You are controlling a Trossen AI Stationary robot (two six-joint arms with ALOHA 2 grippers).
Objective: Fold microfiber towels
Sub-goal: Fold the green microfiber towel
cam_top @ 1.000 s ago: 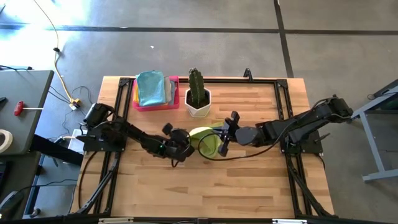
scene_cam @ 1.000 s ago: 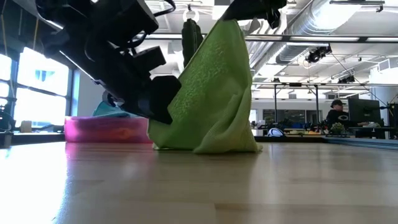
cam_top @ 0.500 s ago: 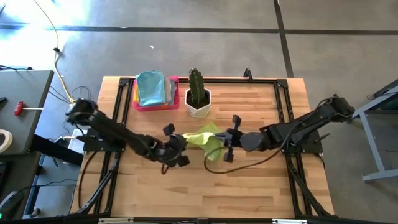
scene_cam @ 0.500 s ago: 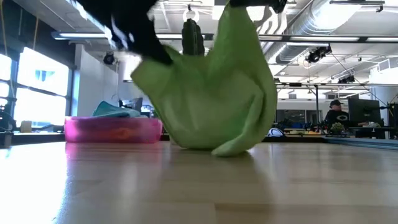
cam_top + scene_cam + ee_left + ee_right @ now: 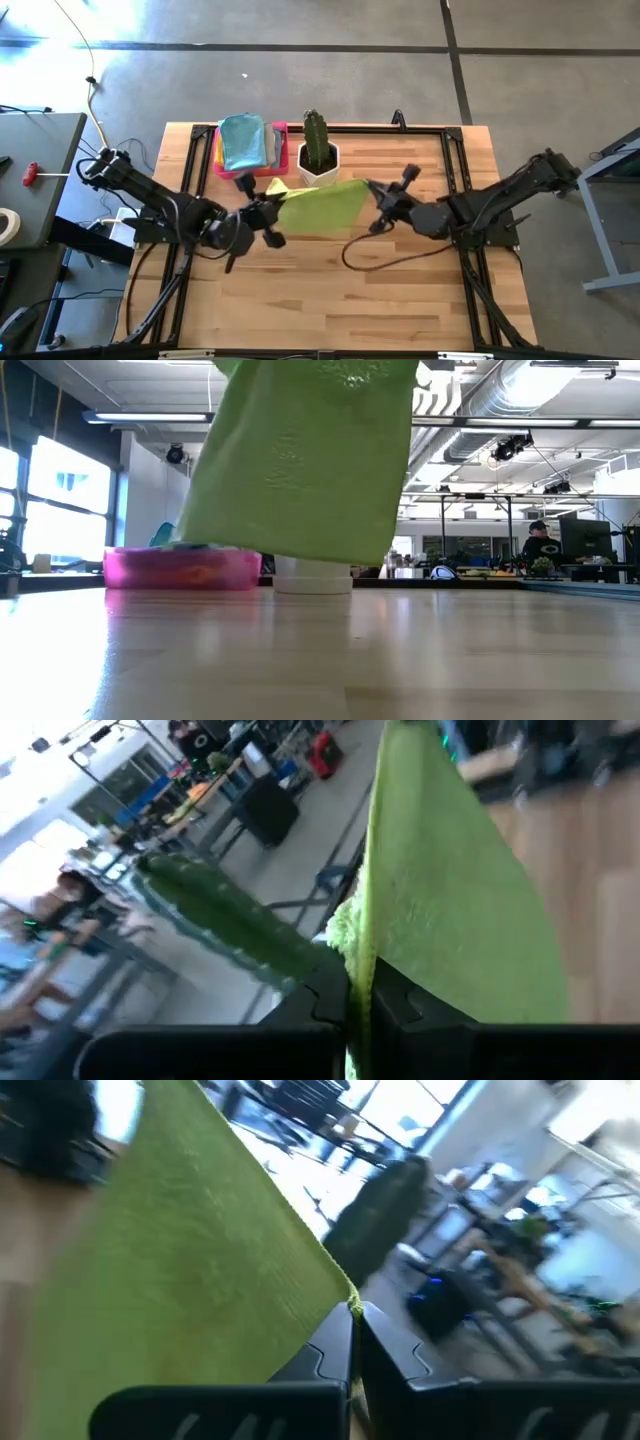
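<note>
Lime green towel (image 5: 320, 207) stretched flat and taut in the air between the two arms, clear of the counter (image 5: 400, 290), just in front of the white pot (image 5: 318, 172) holding the cactus (image 5: 316, 138). Left end effector (image 5: 268, 192) clenched on one upper corner of the towel, seen from the left wrist as fingers (image 5: 325, 1005) pinching the cloth edge (image 5: 440, 910) between them. Right end effector (image 5: 376, 194) clenched on the opposite corner, the hem (image 5: 200, 1260) caught at the fingertips (image 5: 335, 1355). From counter height, the towel (image 5: 300, 470) hanging as a broad sheet, lower edge lifted above the wood, the white pot's base (image 5: 312, 574) showing under it. Pink tray (image 5: 222, 165) at the back left of the counter, next to the pot, carrying a stack of other towels with a light blue one (image 5: 243, 140) on top. Loose dark cable (image 5: 380, 262) curled on the counter under the right arm.
</note>
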